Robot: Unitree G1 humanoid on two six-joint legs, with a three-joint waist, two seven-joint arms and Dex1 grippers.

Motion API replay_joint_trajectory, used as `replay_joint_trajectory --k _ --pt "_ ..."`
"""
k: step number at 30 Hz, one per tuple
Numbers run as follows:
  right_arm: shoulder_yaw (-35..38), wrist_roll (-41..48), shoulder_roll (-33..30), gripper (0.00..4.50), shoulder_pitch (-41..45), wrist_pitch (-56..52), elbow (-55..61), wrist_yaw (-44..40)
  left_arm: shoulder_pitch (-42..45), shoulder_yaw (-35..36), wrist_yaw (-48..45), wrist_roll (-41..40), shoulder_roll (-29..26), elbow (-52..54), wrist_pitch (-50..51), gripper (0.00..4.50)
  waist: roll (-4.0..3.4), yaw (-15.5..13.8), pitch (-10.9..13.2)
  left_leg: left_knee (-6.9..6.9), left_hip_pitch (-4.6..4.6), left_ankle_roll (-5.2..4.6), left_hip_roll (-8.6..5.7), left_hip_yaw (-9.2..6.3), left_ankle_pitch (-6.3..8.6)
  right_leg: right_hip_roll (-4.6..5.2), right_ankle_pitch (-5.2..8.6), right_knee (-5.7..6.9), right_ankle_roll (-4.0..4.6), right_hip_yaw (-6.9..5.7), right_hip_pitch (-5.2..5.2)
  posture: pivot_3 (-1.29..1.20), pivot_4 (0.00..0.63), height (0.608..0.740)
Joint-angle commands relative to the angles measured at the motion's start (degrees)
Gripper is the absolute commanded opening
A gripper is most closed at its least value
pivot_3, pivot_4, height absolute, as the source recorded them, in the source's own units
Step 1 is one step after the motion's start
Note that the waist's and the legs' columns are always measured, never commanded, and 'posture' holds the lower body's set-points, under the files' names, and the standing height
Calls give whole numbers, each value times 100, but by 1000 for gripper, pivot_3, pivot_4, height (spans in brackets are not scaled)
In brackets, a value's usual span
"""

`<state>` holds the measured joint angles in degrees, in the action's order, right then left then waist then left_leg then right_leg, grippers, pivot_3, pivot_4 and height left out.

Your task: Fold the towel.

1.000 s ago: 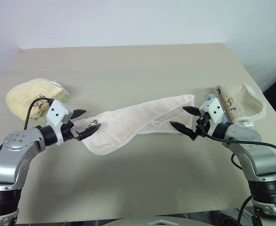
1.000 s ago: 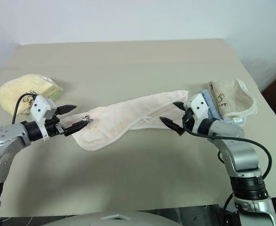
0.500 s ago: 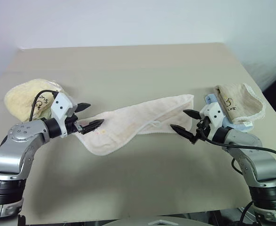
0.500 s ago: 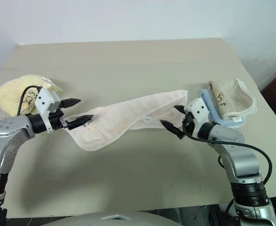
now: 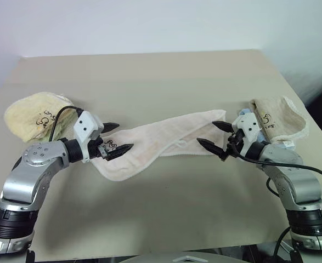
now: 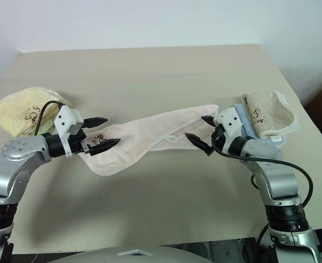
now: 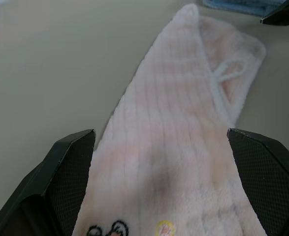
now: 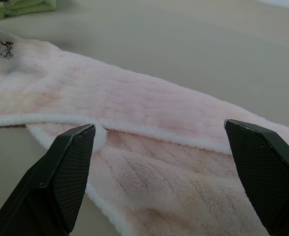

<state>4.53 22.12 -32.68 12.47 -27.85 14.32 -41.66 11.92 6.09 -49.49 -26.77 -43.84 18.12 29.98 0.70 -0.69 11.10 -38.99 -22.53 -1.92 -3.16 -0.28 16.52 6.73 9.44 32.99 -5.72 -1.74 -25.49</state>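
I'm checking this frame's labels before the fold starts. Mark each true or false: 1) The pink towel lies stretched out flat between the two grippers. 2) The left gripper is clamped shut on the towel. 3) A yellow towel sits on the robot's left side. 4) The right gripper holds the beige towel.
1) True: the towel lies long on the table.
2) False: the left gripper is open over its end.
3) True: the yellow towel lies there.
4) False: the right gripper is open, the beige towel behind it.
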Motion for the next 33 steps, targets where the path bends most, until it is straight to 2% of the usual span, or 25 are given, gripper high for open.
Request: replay_joint_trajectory --k 1,5,8,11,15,19,26,33 --pt "-33 9 54 4436 15 110 103 23 -34 193 -264 -41 -256 85 -100 4500 0 0 0 0 0 0 0 0 0 1 0 -1 0 0 1 0 150 728" --pt "-78 16 66 4436 60 103 68 43 -124 140 -1120 -29 -816 -64 -380 4500 -4 0 2 1 0 0 0 0 0 1 1 0 1 0 -2 0 150 728" --pt "-105 6 63 4436 110 120 0 37 -174 84 -2189 -168 -1475 -286 -437 4500 -7 7 4 1 -4 1 1 0 1 1 2 -1 3 -1 -6 0 150 728" --pt "-160 -2 88 4436 145 121 -22 34 -218 -179 -2882 140 -1913 -478 -918 4500 -13 12 8 3 -9 1 1 1 2 3 11 -3 17 -1 -11 0 150 728" --pt "-230 -14 129 4436 151 113 -12 54 -142 -588 -3400 649 -2164 -830 -1592 4500 -14 2 9 4 -38 0 1 1 1 5 11 1 19 0 -42 0 150 728" --pt "-207 65 108 4436 65 5 158 66 147 -1145 -3748 1156 -2107 -1115 -2196 4500 -14 -11 9 -4 -86 0 -2 3 -3 2 6 16 17 -1 -98 0 150 728" --pt "-112 182 34 4436 -250 -239 561 160 716 -1742 -3560 1694 -1507 -1469 -2423 4500 -13 -8 8 -9 -86 -4 -8 3 -2 2 4 15 14 -3 -90 0 150 728" --pt "34 285 -35 4436 -451 -487 903 261 921 -2100 -3674 1993 -1267 -1601 -2579 4500 -12 -2 8 -16 -81 -5 -6 3 -3 -2 -3 22 0 -3 -84 0 150 728"
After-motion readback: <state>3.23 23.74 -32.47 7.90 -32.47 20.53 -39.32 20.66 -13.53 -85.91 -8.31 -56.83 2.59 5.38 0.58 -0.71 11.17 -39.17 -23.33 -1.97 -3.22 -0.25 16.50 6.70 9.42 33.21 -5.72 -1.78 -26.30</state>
